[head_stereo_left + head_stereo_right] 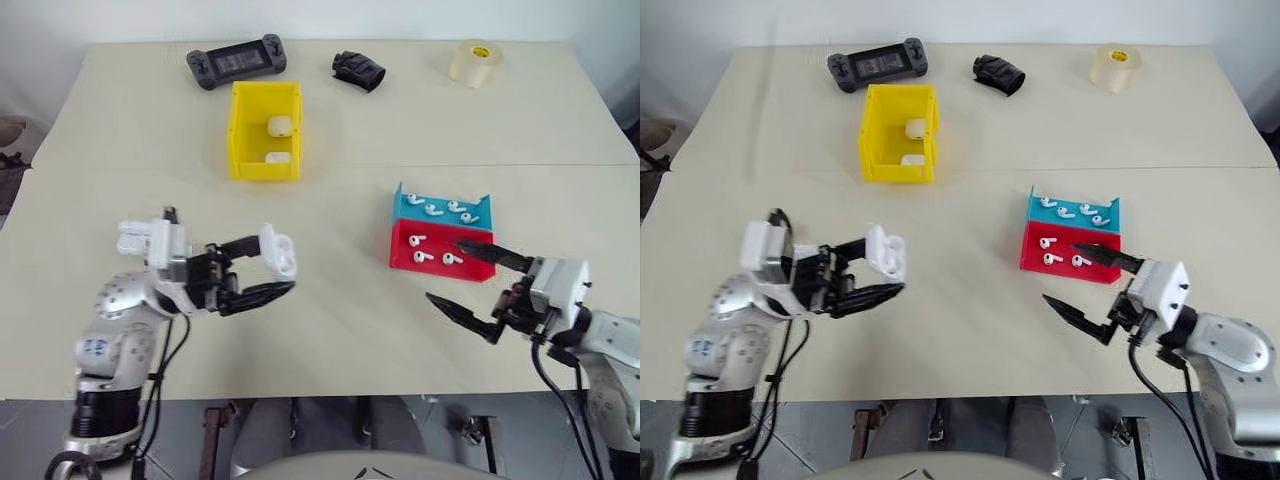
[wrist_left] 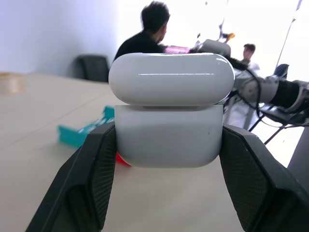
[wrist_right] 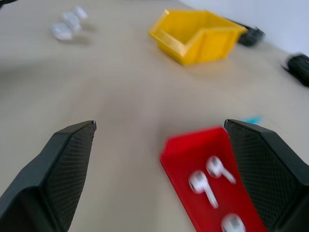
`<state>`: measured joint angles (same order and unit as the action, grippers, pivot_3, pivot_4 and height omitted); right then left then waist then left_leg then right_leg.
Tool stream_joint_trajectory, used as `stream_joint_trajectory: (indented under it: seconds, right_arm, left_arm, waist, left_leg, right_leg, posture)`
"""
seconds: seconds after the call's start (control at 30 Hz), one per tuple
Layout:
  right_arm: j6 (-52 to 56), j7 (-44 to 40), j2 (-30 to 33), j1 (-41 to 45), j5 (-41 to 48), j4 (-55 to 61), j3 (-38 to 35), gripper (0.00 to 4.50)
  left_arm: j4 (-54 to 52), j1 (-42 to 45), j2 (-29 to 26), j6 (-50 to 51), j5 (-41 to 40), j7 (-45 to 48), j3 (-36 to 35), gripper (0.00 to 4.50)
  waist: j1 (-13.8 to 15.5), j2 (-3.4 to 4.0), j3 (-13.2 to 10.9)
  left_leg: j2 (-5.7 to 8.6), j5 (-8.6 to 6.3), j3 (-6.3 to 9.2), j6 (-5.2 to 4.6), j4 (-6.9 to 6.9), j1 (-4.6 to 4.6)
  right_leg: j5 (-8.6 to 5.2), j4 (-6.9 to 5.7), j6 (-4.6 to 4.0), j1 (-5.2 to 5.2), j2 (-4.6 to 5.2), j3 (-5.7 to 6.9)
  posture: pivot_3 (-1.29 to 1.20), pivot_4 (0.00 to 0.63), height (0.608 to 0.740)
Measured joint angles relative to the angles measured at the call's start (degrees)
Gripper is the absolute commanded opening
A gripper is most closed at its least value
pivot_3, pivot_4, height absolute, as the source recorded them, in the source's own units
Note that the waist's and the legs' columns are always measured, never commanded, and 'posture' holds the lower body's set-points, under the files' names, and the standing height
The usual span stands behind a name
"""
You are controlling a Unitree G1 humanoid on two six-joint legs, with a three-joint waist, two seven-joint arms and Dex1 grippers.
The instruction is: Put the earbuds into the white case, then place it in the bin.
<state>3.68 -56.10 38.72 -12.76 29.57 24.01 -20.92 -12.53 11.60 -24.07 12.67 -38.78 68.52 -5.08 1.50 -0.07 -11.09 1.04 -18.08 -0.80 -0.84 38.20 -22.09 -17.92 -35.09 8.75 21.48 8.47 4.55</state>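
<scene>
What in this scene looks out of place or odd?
Little stands out. The white case in the left gripper has its lid open. The earbuds lie loose in the red tray and teal tray.

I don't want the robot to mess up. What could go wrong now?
The white case sits between just the tips of the left gripper's jaws with its lid up, so it might slip out. The right gripper's open jaws are near the red tray, so they might bump it and spill the earbuds.
</scene>
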Motion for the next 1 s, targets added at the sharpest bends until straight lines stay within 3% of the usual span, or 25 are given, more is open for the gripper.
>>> stream_joint_trajectory:
  seconds: [0.33,0.57,0.73,0.87,1.0]
  right_arm:
    - [2.1,-0.3,4.6,-12.7,-2.3,-1.6,-13.0,4.5]
    - [22.0,3.3,17.7,-4.7,-0.4,2.2,-12.0,4.5]
    - [34.8,3.8,27.9,13.4,0.6,0.5,1.8,4.5]
    - [39.2,2.8,29.3,23.5,-0.6,-1.1,12.0,4.5]
    - [38.0,-0.3,28.2,34.8,-7.1,-5.4,25.5,4.5]
  left_arm:
    - [8.9,3.8,8.0,-13.9,9.0,2.0,8.3,2.95]
    - [9.9,3.6,10.6,-15.4,9.9,1.5,11.1,2.95]
    - [9.9,4.2,11.7,-15.8,9.9,1.8,13.3,2.95]
    - [9.8,4.2,12.0,-16.1,9.9,1.9,14.1,2.95]
    - [8.9,4.1,13.0,-16.5,10.0,0.9,15.4,2.95]
  waist:
    - [-0.1,0.0,0.0]
    - [0.0,0.06,0.0]
    - [-0.1,0.07,0.0]
    - [0.1,0.07,0.0]
    - [-0.1,0.07,0.0]
  left_leg:
    - [0.02,0.01,-0.07,-0.08,0.02,0.02]
    - [-0.27,0.01,-0.03,-0.09,0.1,0.01]
    - [-0.27,-0.01,0.0,-0.13,0.18,-0.08]
    - [-0.22,-0.03,0.21,-0.16,0.21,-0.22]
    - [-0.16,-0.03,0.15,-0.17,0.27,-0.26]
  right_leg:
    - [0.01,0.1,0.01,-0.05,0.02,-0.05]
    - [0.01,0.1,0.01,-0.05,0.02,-0.02]
    - [0.01,0.23,0.02,-0.06,0.03,0.0]
    - [0.01,0.25,0.03,-0.04,0.04,0.14]
    - [0.03,0.35,0.05,-0.03,0.06,0.12]
  posture:
    - [0.0,0.15,0.74]
    - [0.0,0.15,0.74]
    - [0.0,0.15,0.74]
    - [0.0,0.15,0.74]
    - [0.0,0.15,0.74]
